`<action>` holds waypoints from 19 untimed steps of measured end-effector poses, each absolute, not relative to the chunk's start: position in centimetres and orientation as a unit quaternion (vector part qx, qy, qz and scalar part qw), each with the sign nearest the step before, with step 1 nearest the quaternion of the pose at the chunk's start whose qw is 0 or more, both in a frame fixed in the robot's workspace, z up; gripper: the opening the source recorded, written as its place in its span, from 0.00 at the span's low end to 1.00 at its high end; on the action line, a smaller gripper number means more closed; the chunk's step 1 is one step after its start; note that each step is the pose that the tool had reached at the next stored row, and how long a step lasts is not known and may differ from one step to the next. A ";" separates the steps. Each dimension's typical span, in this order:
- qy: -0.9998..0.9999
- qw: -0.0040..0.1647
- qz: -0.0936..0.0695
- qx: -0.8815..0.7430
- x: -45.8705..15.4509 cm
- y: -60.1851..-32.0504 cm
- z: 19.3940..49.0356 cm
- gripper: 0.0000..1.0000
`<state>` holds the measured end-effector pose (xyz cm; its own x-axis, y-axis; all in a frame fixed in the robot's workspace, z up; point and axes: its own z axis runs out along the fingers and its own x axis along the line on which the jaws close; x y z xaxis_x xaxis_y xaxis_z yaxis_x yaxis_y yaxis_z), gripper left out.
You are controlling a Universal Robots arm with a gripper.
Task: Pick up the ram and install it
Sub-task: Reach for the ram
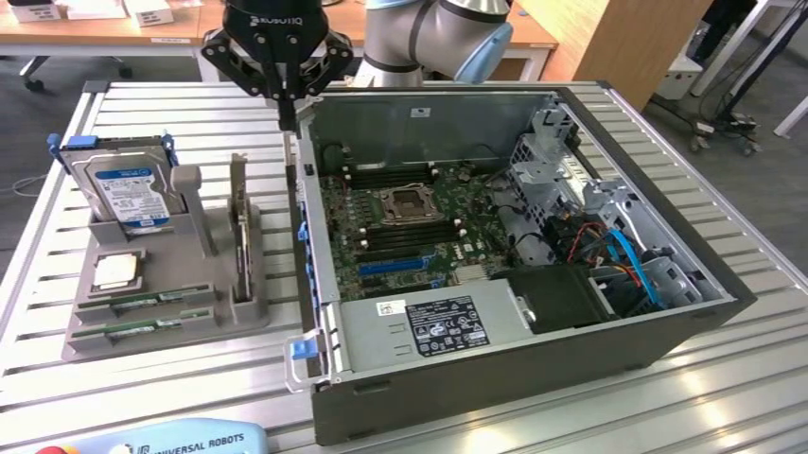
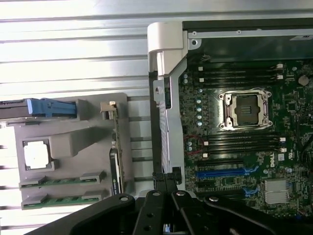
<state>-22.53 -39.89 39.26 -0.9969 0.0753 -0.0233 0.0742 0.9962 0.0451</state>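
Your end effector [image 1: 288, 115] is pressed together and pinching nothing. It hangs at the upper middle of the exterior view, over the case [image 1: 531, 369] wall on that view's left. It is well apart from the ram [image 1: 142, 303], which lies in the holder [image 1: 246, 314] at the lower left of that frame. The main risk, as I judge it, is that with its fingers together it cannot straddle a stick, so coming down like this would jab the board instead of gripping it. The two ram sticks lie side by side and close, so a loose approach could knock the neighbour. The upright card [image 1: 238, 222] just beside them could be clipped too. The case wall stands between the holder and the motherboard [image 1: 436, 248], so a low carry would strike it. On the board, the open socket [image 1: 407, 203] sits between the slots [image 1: 378, 175], and a tilted or reversed stick could jam or slide toward it. Your count is two ram sticks, one hard drive [image 1: 127, 189], one processor [image 1: 116, 271], one upright card, one holder, one case and one arm [image 1: 430, 33], all at one bench [image 1: 127, 397]. I cannot count the slots with confidence.
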 end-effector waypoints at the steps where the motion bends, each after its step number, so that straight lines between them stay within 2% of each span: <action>1: 0.999 0.013 0.022 0.037 -22.6 -39.9 39.3 0.10; 19: 0.999 0.012 0.022 0.036 -24.1 -39.9 39.2 0.10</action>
